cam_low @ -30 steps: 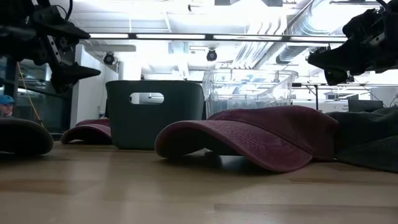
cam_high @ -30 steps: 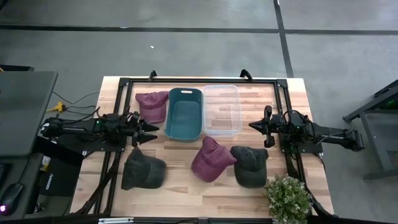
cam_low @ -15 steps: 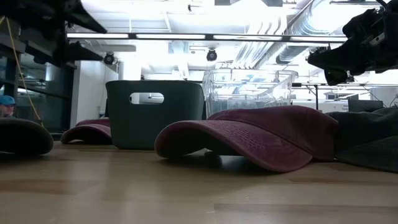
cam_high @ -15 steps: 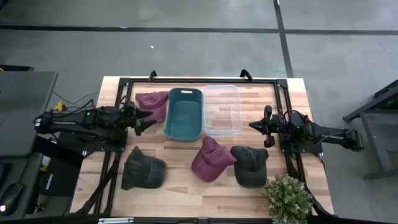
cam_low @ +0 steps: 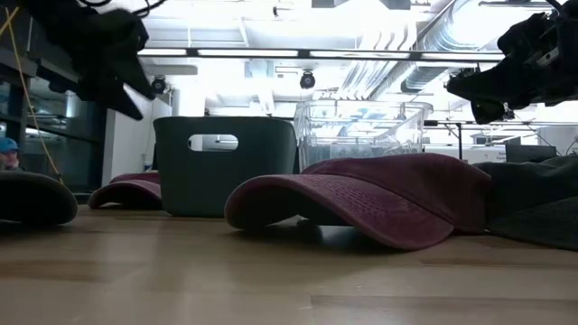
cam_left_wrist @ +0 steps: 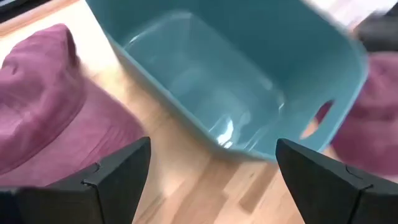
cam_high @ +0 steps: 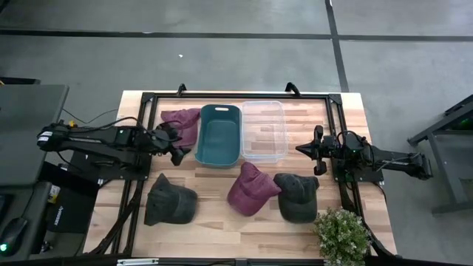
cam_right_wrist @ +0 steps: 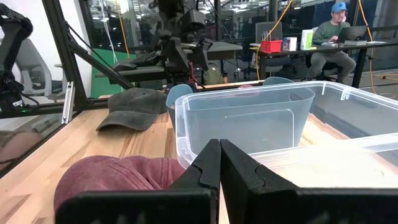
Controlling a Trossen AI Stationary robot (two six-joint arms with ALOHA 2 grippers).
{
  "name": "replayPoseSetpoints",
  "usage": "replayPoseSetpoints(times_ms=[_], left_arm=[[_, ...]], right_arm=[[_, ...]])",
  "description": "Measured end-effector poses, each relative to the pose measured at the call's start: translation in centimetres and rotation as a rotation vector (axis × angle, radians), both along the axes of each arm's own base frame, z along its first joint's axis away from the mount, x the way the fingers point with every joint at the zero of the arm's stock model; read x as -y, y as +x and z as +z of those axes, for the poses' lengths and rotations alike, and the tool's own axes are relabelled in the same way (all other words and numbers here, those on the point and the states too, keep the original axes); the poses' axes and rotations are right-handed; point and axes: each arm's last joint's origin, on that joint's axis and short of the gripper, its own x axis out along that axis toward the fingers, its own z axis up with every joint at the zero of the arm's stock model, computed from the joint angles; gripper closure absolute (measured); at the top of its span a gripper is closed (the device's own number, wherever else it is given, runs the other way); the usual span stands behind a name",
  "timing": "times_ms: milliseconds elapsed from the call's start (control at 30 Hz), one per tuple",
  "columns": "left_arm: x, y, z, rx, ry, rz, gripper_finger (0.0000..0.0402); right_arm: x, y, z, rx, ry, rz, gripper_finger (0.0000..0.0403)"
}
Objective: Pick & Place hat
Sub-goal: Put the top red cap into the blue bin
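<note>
At about ten o'clock on the wooden table (cam_high: 222, 222), the left gripper (cam_high: 176, 144) hangs with its fingers spread wide and nothing between them, just beside the maroon hat (cam_high: 179, 124) that lies against the teal bin (cam_high: 219, 135). Its wrist camera looks down past both dark fingers (cam_left_wrist: 112, 180) at that hat's crown (cam_left_wrist: 43, 118) and the bin's empty inside (cam_left_wrist: 236, 81). The clear bin (cam_high: 263, 131) sits touching the teal one at its three o'clock side.

Three more caps lie toward six o'clock: a dark hat (cam_high: 168, 201), a second maroon hat (cam_high: 253, 189) and a grey hat (cam_high: 297, 196), the last two touching. The right gripper (cam_high: 318, 151) waits at three o'clock, pinched closed on nothing.

The hat looks light and soft; its cloth crown would likely crumple under a pinch, while the brim seems stiffer. A hold on the brim edge or a bunched fold of crown should lift it cleanly, though it may sag and drape.
</note>
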Motion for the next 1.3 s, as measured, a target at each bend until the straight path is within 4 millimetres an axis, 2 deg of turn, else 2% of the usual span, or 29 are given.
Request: replayPoseSetpoints(times_ms=[233, 367, 533, 900, 1300], left_arm=[[0.1, 1.4, -0.4, -0.101, 0.046, -0.079, 0.0064], [0.0, 2.1, 0.1, -0.238, 0.166, -0.131, 0.0064], [-0.1, 2.7, 0.3, -0.405, 0.208, -0.111, 0.0064], [0.1, 4.7, -2.8, -0.681, 0.247, -0.056, 0.0064], [3.0, 5.6, -5.0, -0.772, 0.362, -0.071, 0.0064]], right_arm=[[0.0, 0.0, 0.0, 0.000, 0.000, 0.000, 0.0402], [0.0, 0.0, 0.0, 0.000, 0.000, 0.000, 0.0402], [0.0, 0.0, 0.0, 0.000, 0.000, 0.000, 0.0402], [0.0, 0.0, 0.0, 0.000, 0.000, 0.000, 0.0402], [0.0, 0.0, 0.0, 0.000, 0.000, 0.000, 0.0402]])
